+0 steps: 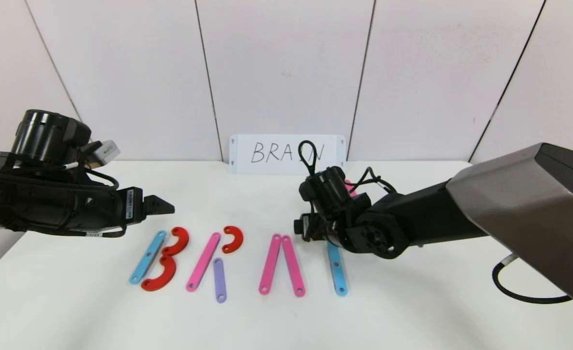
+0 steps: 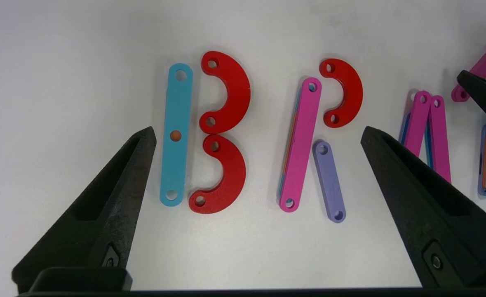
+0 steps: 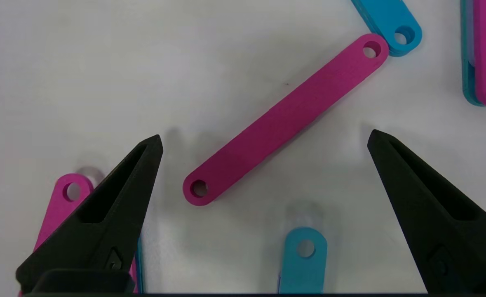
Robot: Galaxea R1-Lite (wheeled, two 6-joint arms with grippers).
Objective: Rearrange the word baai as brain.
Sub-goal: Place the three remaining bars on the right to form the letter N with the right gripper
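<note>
Four letters already stand on the white table (image 1: 412, 311), read left to right from the head view. At about nine o'clock the left gripper (image 1: 162, 206) hovers over the table's left side, jaws wide apart and holding nothing. Just below it lies the B: a light-blue strip (image 1: 147, 257) with two red arcs (image 1: 167, 257) stacked against its right edge. Next comes the R, made of a pink strip (image 1: 203, 261), a red arc (image 1: 233, 239) at its upper right and a purple strip (image 1: 219, 280) as the leg. Past centre the A is two pink strips (image 1: 282, 265) meeting at the top, with no crossbar visible. The I is a light-blue strip (image 1: 337, 269) at roughly four o'clock from the A's peak, its upper end hidden under the right gripper (image 3: 263, 138). That gripper hangs just above a loose pink strip (image 3: 286, 119) lying on a slant, jaws spread on either side of it and not touching; other pink and blue ends sit close by, so the N looks unbuilt. The likely trouble is crowding: closing here could nudge the neighbouring blue ends or skew the I, and a flat strip may slip from a shallow pinch. Against the back wall at twelve o'clock, a white card (image 1: 247, 154) carries handwriting that reads "BRAIN", partly covered by the arm's cable.
</note>
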